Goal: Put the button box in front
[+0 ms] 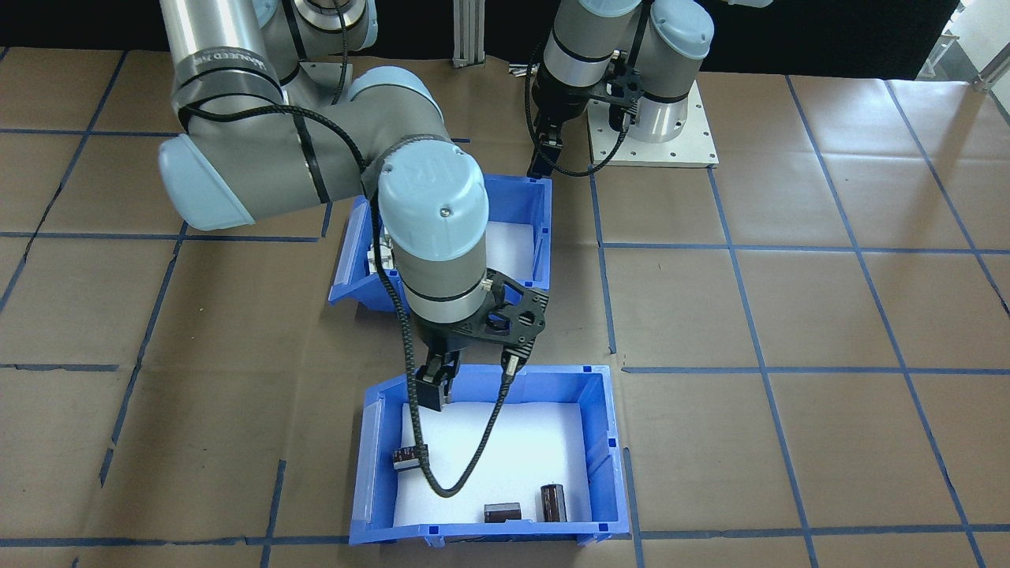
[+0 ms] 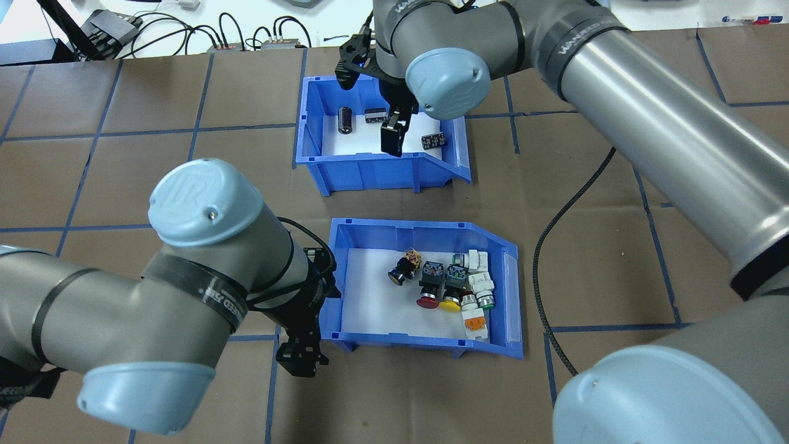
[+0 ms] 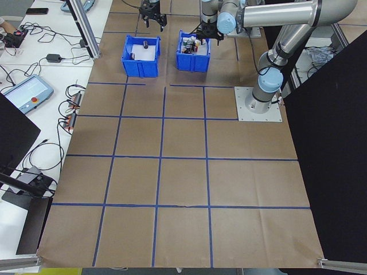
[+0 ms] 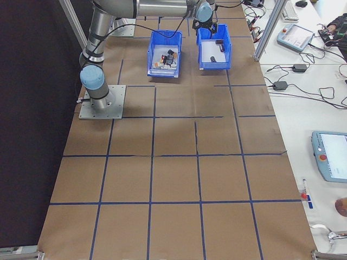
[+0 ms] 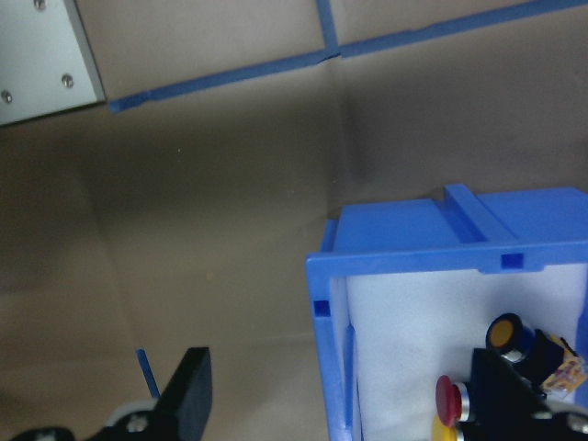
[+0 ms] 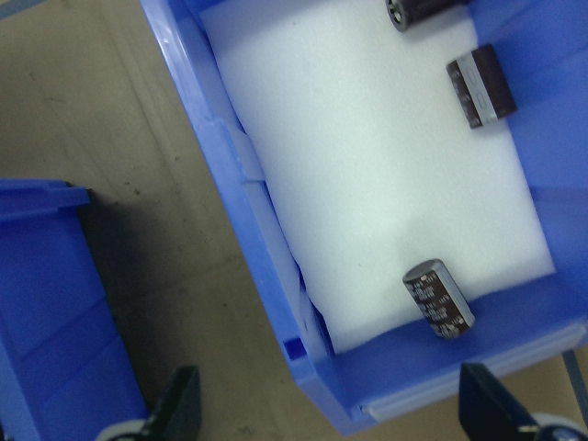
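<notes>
Button box: the button box sits lower centre of the overhead view, its white liner holding red, yellow, green and orange push-buttons.
Left gripper: the left gripper hangs just off the box's lower-left corner, released, one finger outside the wall, the other over the liner.
Right gripper: the right gripper is spread wide at the near wall of the other blue bin, top centre.
Other bin's contents: dark cylinders.
View differences: the front-facing view hides the buttons behind the right arm; the overhead shows them.
</notes>
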Controlling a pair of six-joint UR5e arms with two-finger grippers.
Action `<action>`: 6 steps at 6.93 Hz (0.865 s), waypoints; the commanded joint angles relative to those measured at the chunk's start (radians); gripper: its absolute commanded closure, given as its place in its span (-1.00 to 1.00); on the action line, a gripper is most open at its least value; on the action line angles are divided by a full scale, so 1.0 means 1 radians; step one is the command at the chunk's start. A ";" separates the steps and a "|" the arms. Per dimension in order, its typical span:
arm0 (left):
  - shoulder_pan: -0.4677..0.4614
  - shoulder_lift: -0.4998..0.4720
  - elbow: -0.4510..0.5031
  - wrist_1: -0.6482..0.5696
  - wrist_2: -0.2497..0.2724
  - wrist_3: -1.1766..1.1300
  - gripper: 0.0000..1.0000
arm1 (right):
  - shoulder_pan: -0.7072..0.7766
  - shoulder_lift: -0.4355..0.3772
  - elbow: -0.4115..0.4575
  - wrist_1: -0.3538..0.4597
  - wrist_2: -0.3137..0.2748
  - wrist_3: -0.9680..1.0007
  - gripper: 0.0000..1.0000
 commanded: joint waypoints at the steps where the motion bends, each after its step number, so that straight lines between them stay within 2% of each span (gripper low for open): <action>1: -0.071 -0.004 -0.087 0.131 -0.005 -0.118 -0.99 | 0.064 0.070 -0.057 -0.025 -0.001 0.000 -1.00; 3: -0.106 -0.016 -0.096 0.204 -0.028 -0.179 -0.99 | 0.109 0.140 -0.092 -0.028 -0.003 -0.020 -1.00; 6: -0.124 -0.111 -0.099 0.320 -0.030 -0.242 -0.99 | 0.103 0.142 -0.037 -0.030 -0.003 -0.118 -1.00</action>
